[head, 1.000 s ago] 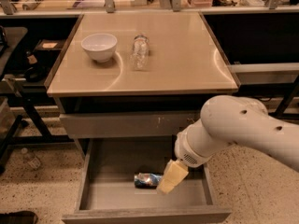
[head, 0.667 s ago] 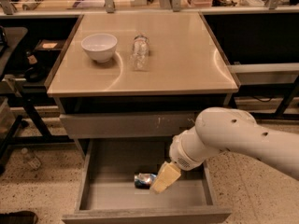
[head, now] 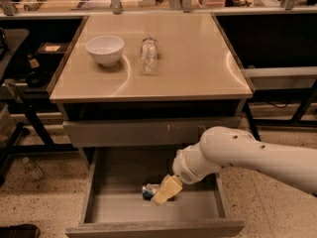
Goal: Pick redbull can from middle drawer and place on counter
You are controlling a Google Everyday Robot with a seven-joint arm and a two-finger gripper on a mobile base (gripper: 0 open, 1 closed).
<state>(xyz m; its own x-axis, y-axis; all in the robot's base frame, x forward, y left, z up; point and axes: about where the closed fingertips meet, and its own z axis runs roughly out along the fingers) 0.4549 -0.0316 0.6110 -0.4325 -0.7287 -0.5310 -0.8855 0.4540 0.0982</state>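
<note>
The redbull can [head: 147, 191] lies on its side on the floor of the open middle drawer [head: 198, 208], near the centre. Only its left end shows, small, shiny and blue-silver. My gripper [head: 166, 190] reaches down into the drawer from the right on a white arm. Its yellowish tip is right at the can and covers the can's right part. The beige counter [head: 198, 58] is the top of the grey cabinet above the drawer.
A white bowl [head: 105, 48] and a clear plastic bottle [head: 148, 55] stand on the counter's left half. A shut grey drawer front with scratch marks [head: 148, 131] sits above the open drawer. Dark side tables [head: 12, 38] flank the cabinet. The floor is speckled.
My arm has moved left and lower into the drawer, bringing the gripper onto the can. The can has stayed in place.
</note>
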